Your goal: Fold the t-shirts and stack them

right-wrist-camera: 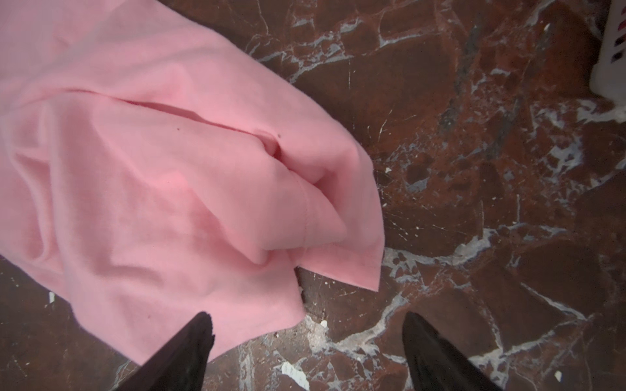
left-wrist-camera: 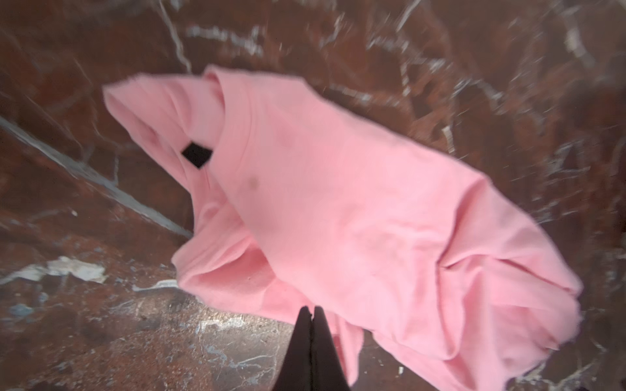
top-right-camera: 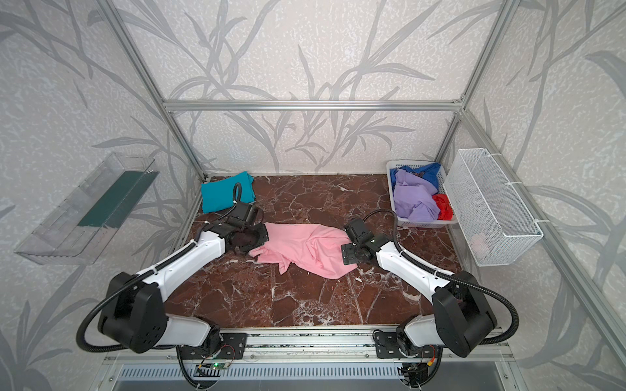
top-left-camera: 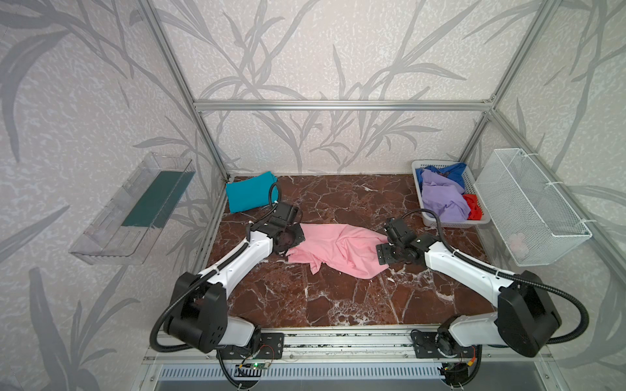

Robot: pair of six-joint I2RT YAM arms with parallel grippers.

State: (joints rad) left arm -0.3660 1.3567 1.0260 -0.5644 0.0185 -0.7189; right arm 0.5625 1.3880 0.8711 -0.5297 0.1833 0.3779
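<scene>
– Pink t-shirt (top-left-camera: 338, 250): location and condition?
– Crumpled in a heap on the table (top-left-camera: 338, 304), lying between the 2 grippers. Left gripper (left-wrist-camera: 311, 309) has its jaws pressed together right at the shirt's near edge. Whether cloth is nipped between them cannot be confirmed. Right gripper (right-wrist-camera: 307, 316) stands with jaws wide apart, 1 jaw over the cloth and the other over bare table, with a loose corner just ahead of it.
– Handling assessment?
– Judged light, soft and limp. It has no stiffness, so it will sag and drag from any hold, and its layers may slip against each other. Not fragile.
– Recommended hold?
– Edges and corners, not the bunched middle. The corner ahead of the right gripper looks like the cleanest pinch, taking 1 layer only if possible. A matching hold at the left gripper's end would let the shirt be stretched flat before folding.
</scene>
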